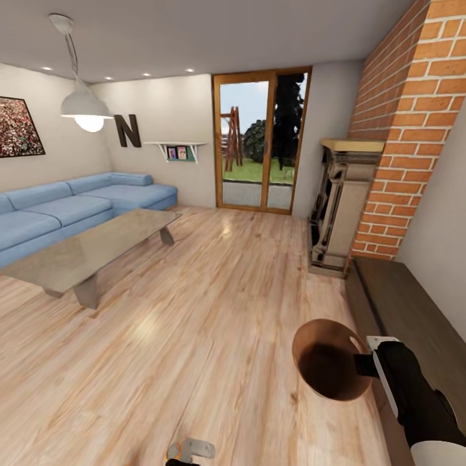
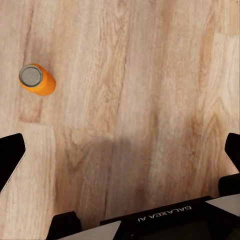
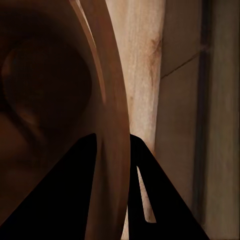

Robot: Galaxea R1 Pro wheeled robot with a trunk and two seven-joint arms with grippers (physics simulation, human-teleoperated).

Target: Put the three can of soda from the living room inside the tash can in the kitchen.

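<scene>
- Right now your right gripper (image 3: 112,165) is clamped on the rim of the tash can (image 1: 331,360), one finger inside the bowl and one outside, with the wall pinched between them.
- You hold that bin out over the wood floor (image 1: 213,323), its dark brown opening turned up toward the head camera, just beside the low dark hearth ledge (image 1: 395,304) on your right.
- Your left gripper (image 2: 120,160) is spread wide with nothing between its fingers, pointing straight down at the floorboards.
- One can of soda (image 2: 36,80) stands upright on the floor under that left hand, orange with a grey top, off to one side of the fingers and apart from them.
- From the head view, you see a bit of orange and a grey part at the very bottom edge; whether that is the same can you cannot tell.
- Ahead of you sits the glass coffee table (image 1: 97,249), with the blue sofa (image 1: 71,210) behind it along the left wall.
- Beyond are the letter N (image 1: 128,130), a white pendant lamp (image 1: 86,107), the glazed door (image 1: 262,142) and the brick fireplace (image 1: 401,142) at your right.
</scene>
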